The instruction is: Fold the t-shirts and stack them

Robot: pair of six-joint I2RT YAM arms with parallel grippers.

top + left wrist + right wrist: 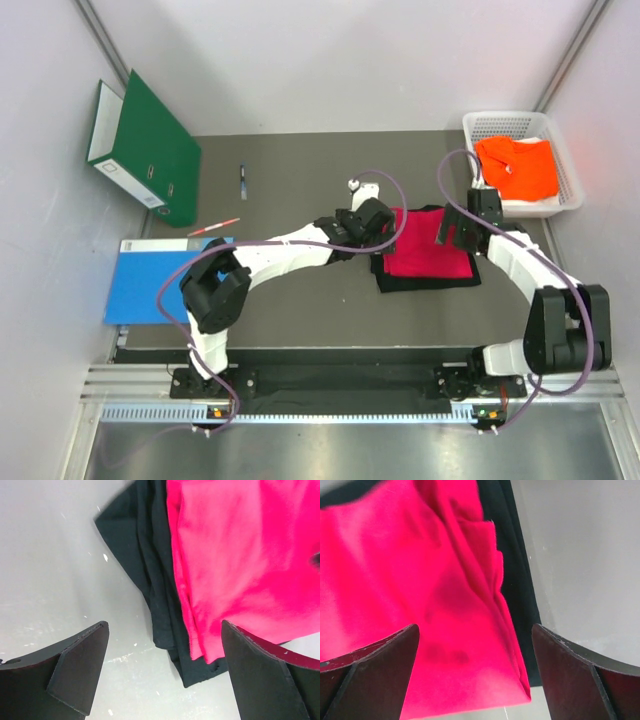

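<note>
A folded crimson red t-shirt lies on top of a folded black t-shirt on the grey table, right of centre. My left gripper hovers at the stack's left edge, open with nothing between its fingers. In the left wrist view the left gripper stands over the black t-shirt edge and the red t-shirt. Over the stack's right side, my right gripper is open and empty. The right wrist view shows the right gripper above the red t-shirt. An orange t-shirt lies in the basket.
A white basket stands at the back right corner. At the back left stands a green binder, and a flat blue sheet lies at the left edge. A dark pen and a red pen lie left of centre. Walls close in on both sides.
</note>
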